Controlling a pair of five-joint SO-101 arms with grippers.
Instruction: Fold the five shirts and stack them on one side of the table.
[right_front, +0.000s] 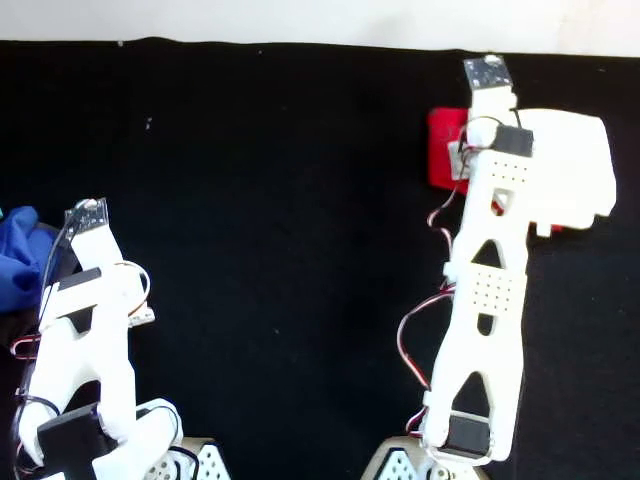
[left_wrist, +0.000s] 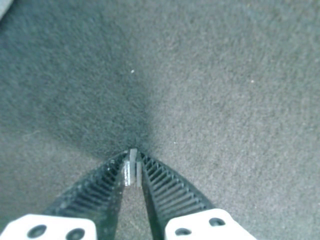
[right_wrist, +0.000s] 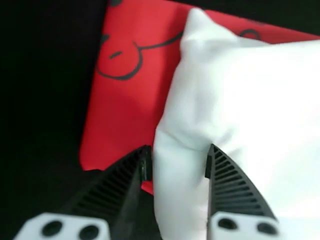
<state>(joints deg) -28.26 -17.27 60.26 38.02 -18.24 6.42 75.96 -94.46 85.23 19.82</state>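
A folded white shirt (right_front: 570, 165) lies at the far right of the black table on top of a folded red shirt (right_front: 443, 150). My right arm (right_front: 490, 250) stretches out to them. In the right wrist view my open right gripper (right_wrist: 177, 162) straddles a thick fold at the edge of the white shirt (right_wrist: 240, 110), with the red shirt (right_wrist: 130, 95) and its black line drawing just beyond. A crumpled blue shirt (right_front: 20, 255) lies at the table's left edge beside my left arm (right_front: 85, 300). My left gripper (left_wrist: 133, 162) is shut on nothing, just above the bare cloth.
Black cloth (right_front: 290, 200) covers the table between the arms and toward the back. Red and black cables (right_front: 415, 330) loop off the right arm's side. Both arm bases stand at the front edge.
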